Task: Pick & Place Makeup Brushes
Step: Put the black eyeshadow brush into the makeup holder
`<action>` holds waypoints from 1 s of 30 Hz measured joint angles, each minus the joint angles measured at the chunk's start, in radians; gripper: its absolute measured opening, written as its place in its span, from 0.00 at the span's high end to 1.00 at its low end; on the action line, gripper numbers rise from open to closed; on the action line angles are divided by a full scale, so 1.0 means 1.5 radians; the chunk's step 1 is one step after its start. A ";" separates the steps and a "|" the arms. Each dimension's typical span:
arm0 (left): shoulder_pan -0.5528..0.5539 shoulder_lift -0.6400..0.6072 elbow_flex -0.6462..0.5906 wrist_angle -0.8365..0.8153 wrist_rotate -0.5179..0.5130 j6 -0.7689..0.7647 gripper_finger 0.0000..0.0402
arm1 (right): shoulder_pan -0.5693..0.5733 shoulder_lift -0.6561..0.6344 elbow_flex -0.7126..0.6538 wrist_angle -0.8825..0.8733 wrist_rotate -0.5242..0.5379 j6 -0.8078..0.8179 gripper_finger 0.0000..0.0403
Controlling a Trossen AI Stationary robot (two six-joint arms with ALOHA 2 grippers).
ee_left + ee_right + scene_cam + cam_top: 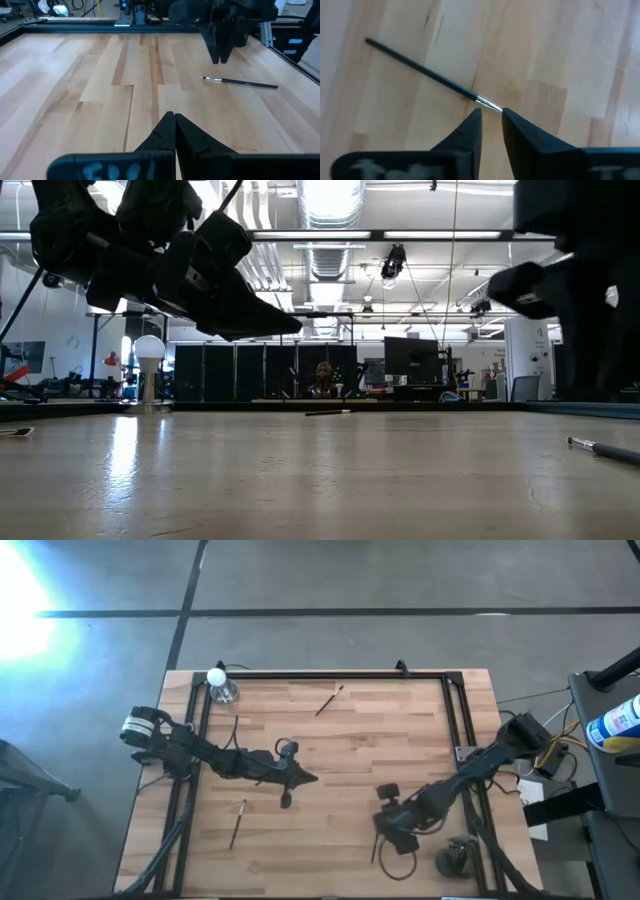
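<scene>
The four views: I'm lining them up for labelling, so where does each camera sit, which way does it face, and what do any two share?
High view: above, looking straight down on the table; both arms show.
Low view: table height, looking level into the room; arms hang from above.
Left wrist view: past the shut left gripper toward the right arm.
Right wrist view: down past the right gripper, fingers apart at a dark brush.
Shared: that brush also shows in the left wrist view.
</scene>
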 joint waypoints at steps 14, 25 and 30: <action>-0.004 0.022 0.000 0.002 -0.002 -0.033 1.00 | -0.038 0.079 0.026 -0.033 -0.009 -0.197 0.74; -0.003 0.039 0.028 -0.010 -0.008 -0.084 1.00 | -0.060 0.103 0.028 -0.029 -0.054 -0.250 0.91; -0.004 0.038 0.041 -0.081 -0.008 -0.150 1.00 | -0.061 0.099 0.029 -0.028 -0.056 -0.259 0.98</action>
